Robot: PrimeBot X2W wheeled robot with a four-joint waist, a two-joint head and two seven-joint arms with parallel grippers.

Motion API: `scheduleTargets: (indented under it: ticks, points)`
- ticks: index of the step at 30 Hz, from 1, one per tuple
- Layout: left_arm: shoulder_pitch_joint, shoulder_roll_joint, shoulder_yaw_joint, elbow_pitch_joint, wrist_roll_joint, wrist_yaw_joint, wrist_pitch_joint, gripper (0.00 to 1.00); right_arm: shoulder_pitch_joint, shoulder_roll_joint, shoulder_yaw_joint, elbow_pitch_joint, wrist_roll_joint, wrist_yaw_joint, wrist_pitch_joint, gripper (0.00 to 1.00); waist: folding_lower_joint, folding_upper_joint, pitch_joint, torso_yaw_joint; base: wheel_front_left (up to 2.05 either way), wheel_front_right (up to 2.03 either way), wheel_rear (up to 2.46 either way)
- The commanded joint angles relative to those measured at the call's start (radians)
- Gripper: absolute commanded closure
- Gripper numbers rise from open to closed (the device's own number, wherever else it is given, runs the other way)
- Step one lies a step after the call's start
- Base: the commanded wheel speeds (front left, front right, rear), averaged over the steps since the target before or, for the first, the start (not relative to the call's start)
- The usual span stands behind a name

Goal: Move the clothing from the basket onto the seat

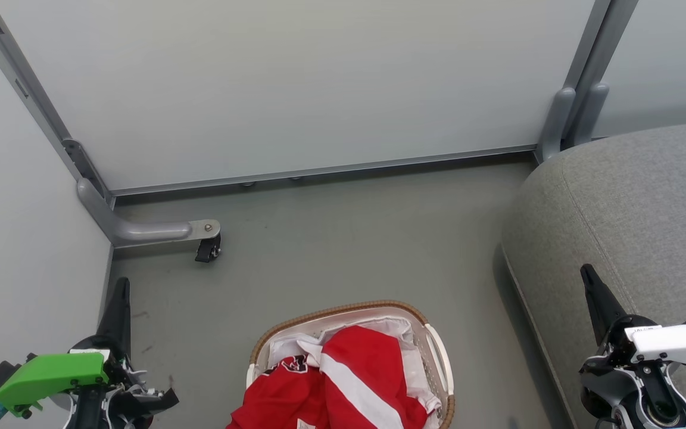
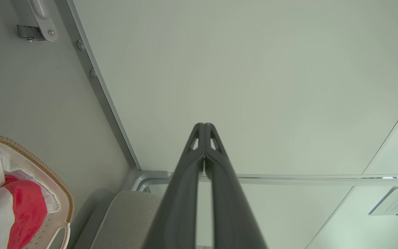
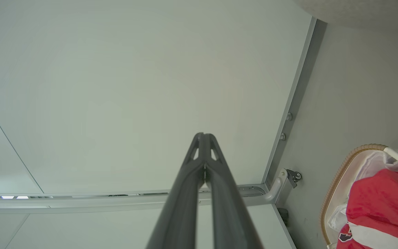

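The clothing (image 1: 349, 381), red with a white stripe, lies heaped in the cream basket (image 1: 438, 351) on the floor at the bottom centre of the head view. The grey seat (image 1: 635, 202) rises to the basket's right. My left gripper (image 1: 120, 292) stands shut at the lower left, well left of the basket, empty. Shut and empty too, my right gripper (image 1: 588, 277) points up over the seat's front edge. In the left wrist view the clothing (image 2: 22, 204), the basket (image 2: 55, 183) and the seat (image 2: 126, 221) show beside the closed left gripper (image 2: 204, 125). The right wrist view shows the closed right gripper (image 3: 203, 135), the clothing (image 3: 382, 200) and the basket (image 3: 344, 166).
Pale partition panels (image 1: 295, 83) close off the back and left. A grey metal foot with a black castor (image 1: 207, 249) juts onto the floor at the left corner. Bare grey floor (image 1: 355, 238) lies between the panels, the basket and the seat.
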Motion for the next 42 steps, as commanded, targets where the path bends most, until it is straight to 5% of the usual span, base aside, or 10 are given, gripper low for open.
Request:
scheduleTargets:
  ticks: [1,2,13,42]
  points:
    - [-0.012,0.001,0.002,-0.001,-0.003,0.0,0.003,1.0,0.005,-0.006,-0.002,-0.002,0.003,0.0,0.002,1.0,0.0,-0.0001,0.0,0.0,0.0,0.0,0.0]
    - [0.0,0.0,0.0,0.0,0.0,0.0,0.0,0.0,0.0,0.0,0.0,0.0,0.0,0.0,0.0,0.0,0.0,-0.0001,0.0,0.0,0.0,0.0,0.0]
    - [0.004,0.015,-0.017,0.027,0.062,0.0,-0.04,0.0,-0.001,-0.011,0.033,0.021,-0.073,0.0,-0.039,0.0,0.0,-0.0001,0.003,0.0,0.0,0.0,0.0]
    - [0.003,0.067,-0.066,0.025,0.671,0.001,-0.161,0.0,-0.019,-0.03,0.084,-0.01,-0.669,0.0,-0.162,0.0,0.0,-0.0001,0.011,-0.001,0.0,0.0,0.0]
